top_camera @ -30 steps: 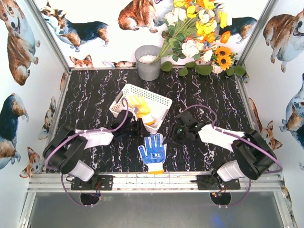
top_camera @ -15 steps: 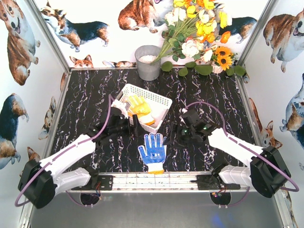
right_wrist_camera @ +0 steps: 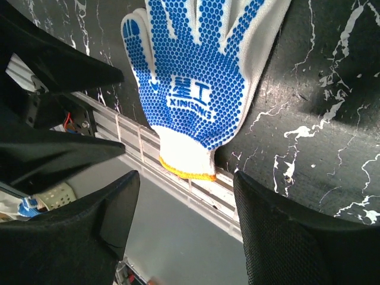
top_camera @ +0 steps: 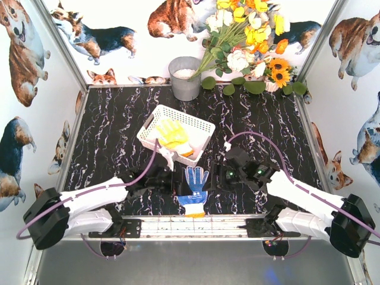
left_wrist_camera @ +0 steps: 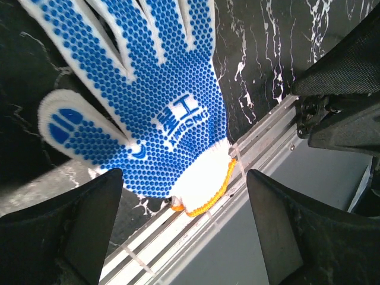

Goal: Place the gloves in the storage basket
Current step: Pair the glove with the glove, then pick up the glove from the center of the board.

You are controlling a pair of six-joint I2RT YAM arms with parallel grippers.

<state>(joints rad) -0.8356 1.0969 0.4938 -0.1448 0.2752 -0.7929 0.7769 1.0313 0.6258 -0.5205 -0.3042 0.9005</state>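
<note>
The last loose glove [top_camera: 196,178], white with a blue dotted palm, lies palm up on the table [top_camera: 113,130], fingers pointing far and its orange-trimmed cuff resting on the near rail [top_camera: 225,222]. The basket [top_camera: 189,116] sits just beyond it, slightly to the left, with a yellow glove [top_camera: 173,134] already inside. I have both arms converging here. The left gripper [left_wrist_camera: 184,178] hangs at the left side of the glove with its jaws spread wide and holding nothing. The right gripper [right_wrist_camera: 185,175] comes in from the right side, equally wide and empty. I judge the wide opening is there to straddle the flat knit and pinch it up. The cuff over the rail looks the easier bite, since the palm lies flush on the table. One arm should do; the other risks crowding it.
</note>
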